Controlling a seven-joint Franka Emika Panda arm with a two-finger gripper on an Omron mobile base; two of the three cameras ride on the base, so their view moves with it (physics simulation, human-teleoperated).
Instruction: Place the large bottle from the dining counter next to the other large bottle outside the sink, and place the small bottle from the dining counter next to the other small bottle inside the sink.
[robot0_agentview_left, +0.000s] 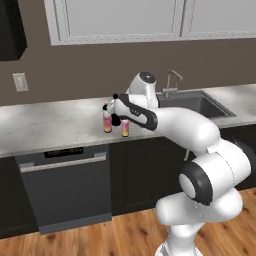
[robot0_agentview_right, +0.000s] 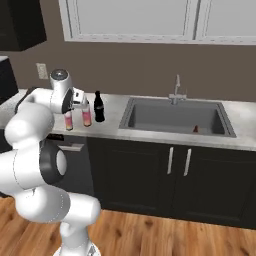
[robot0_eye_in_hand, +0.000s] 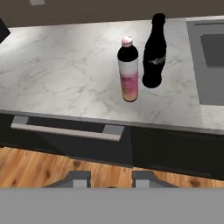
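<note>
With the tall pink-to-yellow bottle (robot0_eye_in_hand: 128, 72) parked beside the black bottle (robot0_eye_in_hand: 154, 50) left of the steel sink (robot0_agentview_right: 126, 116), the pincer (robot0_agentview_right: 74, 107) looks clamped on the tiny orange-pink bottle (robot0_agentview_right: 68, 120). Next: carry it right and lower it into the sink beside its twin (red speck (robot0_agentview_right: 195, 129)).

Evenly lit, soft and diffuse, with no visible lamp. Mild sheen on the white robot arm (robot0_agentview_left: 200, 130) but none on the black bottle (robot0_eye_in_hand: 154, 52). Faint, short shadows under the 2 bottles on the marble worktop (robot0_eye_in_hand: 65, 78). Slightly soft and pixelated throughout; no edge distortion, no motion blur.
</note>
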